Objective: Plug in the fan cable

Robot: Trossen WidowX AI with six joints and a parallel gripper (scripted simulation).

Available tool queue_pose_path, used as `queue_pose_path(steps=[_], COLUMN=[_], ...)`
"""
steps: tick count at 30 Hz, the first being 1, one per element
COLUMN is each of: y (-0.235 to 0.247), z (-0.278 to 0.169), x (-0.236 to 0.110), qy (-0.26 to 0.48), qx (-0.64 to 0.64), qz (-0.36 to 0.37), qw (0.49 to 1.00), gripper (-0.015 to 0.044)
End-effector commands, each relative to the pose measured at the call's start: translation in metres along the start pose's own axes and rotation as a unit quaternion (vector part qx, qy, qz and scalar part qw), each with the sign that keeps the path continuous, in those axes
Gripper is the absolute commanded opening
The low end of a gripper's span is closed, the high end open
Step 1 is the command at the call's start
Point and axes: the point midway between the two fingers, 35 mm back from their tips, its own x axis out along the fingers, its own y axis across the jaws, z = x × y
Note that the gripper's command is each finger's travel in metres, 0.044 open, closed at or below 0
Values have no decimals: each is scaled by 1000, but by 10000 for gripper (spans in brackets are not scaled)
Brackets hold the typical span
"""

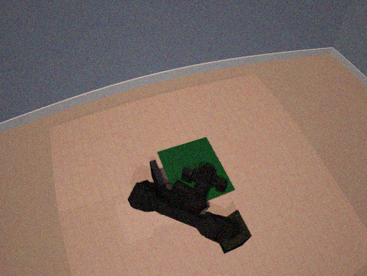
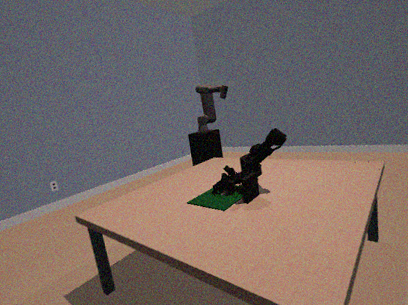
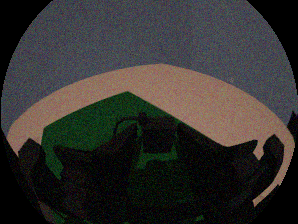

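The green board [image 1: 186, 154] [image 2: 204, 201] [image 3: 87, 125] lies flat near the middle of the table. My gripper [image 1: 207, 178] [image 2: 227, 179] [image 3: 157, 127] is low over the board's near part, with its fingers parted. In the wrist view a small dark plug [image 3: 157, 136] stands on the board between and just ahead of the fingertips, and a gap shows on each side of it. The pins of the header are too dark to make out. A grey part [image 1: 157, 171], which looks like the fan, lies at the board's left edge.
My arm's base [image 1: 236, 233] [image 2: 250, 190] stands on the table beside the board. A second arm on a black pedestal [image 2: 205, 146] stands behind the table's far edge. The table top [image 2: 286, 241] stretches wide around the board.
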Motion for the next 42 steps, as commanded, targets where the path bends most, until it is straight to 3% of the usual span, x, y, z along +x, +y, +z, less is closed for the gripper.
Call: queue_pose_path(steps=[1,12,42], y=[0,1,7], z=[0,1,36], x=[0,-2,-86], qy=[0,0,1], qx=[0,0,1], qz=[0,0,-1], qw=[1000,1000,1000], gripper=[205,205,205])
